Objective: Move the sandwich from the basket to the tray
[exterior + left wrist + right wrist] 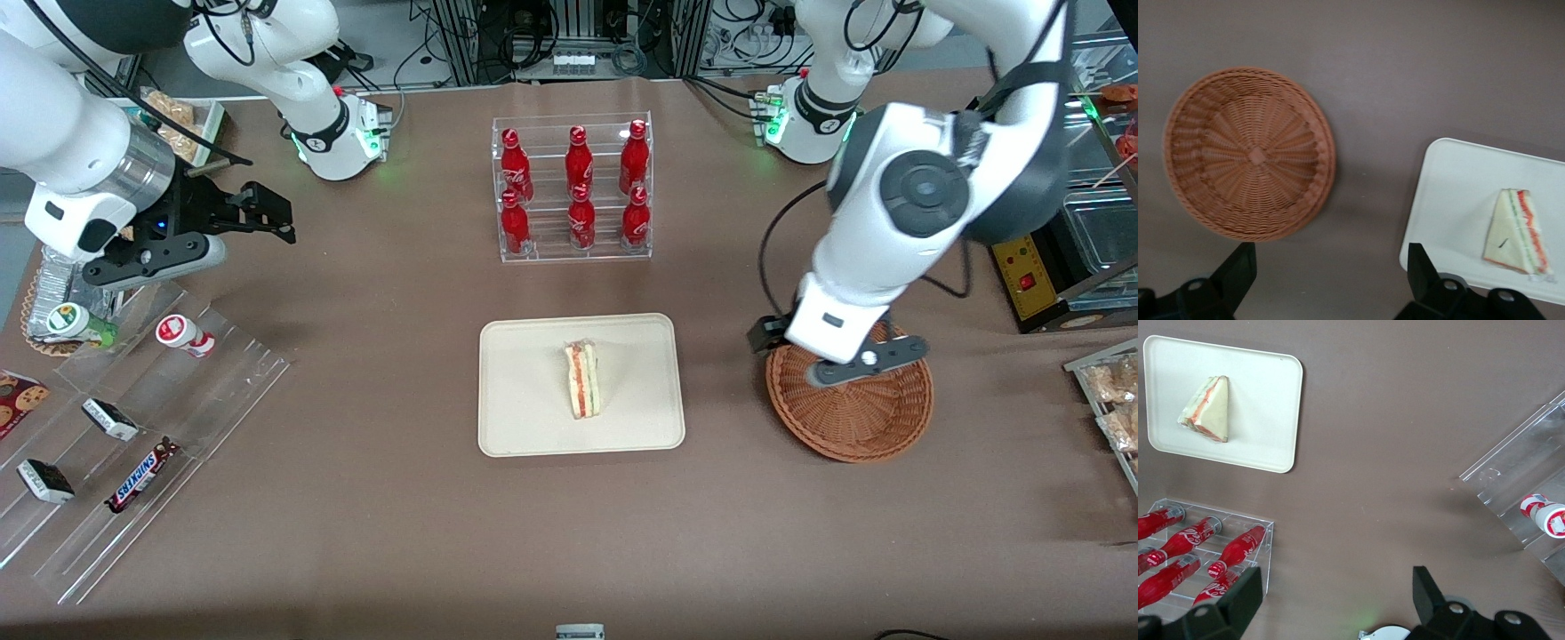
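Brown table, gripper (pixel 1328 277) open above basket (pixel 867 418), sandwich (pixel 582 380) on tray (pixel 524 418)

Brown tablecloth (pixel 400 498) over the table, aluminium frame rails (pixel 462 36) and tangled cables (pixel 622 53) at its edge

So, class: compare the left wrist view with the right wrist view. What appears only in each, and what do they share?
Only the left wrist view shows the empty basket, with the open gripper above the bare tablecloth beside it. Only the right wrist view shows the red bottles in their clear rack and a small capped bottle on another clear rack. Both show the sandwich lying on the tray.
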{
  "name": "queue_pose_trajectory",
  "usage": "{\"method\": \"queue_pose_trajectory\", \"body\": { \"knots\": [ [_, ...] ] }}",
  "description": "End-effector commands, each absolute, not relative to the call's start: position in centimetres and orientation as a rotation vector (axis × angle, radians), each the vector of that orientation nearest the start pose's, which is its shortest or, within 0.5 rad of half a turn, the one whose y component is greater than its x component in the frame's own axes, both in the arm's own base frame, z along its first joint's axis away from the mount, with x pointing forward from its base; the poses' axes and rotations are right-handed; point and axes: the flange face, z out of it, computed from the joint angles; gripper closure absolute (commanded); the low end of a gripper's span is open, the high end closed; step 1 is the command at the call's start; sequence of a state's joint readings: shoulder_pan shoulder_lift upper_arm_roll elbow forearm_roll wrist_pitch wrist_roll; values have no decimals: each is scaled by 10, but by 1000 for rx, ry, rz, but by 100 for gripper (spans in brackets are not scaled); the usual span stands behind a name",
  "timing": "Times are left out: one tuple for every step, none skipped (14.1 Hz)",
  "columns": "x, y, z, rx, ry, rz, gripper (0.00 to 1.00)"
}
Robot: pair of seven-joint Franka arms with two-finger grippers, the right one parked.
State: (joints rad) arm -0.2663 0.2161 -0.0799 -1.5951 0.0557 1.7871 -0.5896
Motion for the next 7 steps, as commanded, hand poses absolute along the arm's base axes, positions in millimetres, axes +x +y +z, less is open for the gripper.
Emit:
{"method": "queue_pose_trajectory", "body": {
  "knots": [
    [581, -158, 526, -3074, -298, 38, 0],
    [579, -138, 533, -3073, -274, 59, 0],
    [573, -127, 542, -3073, -232, 67, 0],
    [567, -110, 546, -3075, -202, 72, 0],
    [562, -96, 551, -3080, -177, 69, 0],
    [557, -89, 556, -3094, -145, 68, 0],
    [552, -78, 563, -3102, -114, 72, 0]
  ]
}}
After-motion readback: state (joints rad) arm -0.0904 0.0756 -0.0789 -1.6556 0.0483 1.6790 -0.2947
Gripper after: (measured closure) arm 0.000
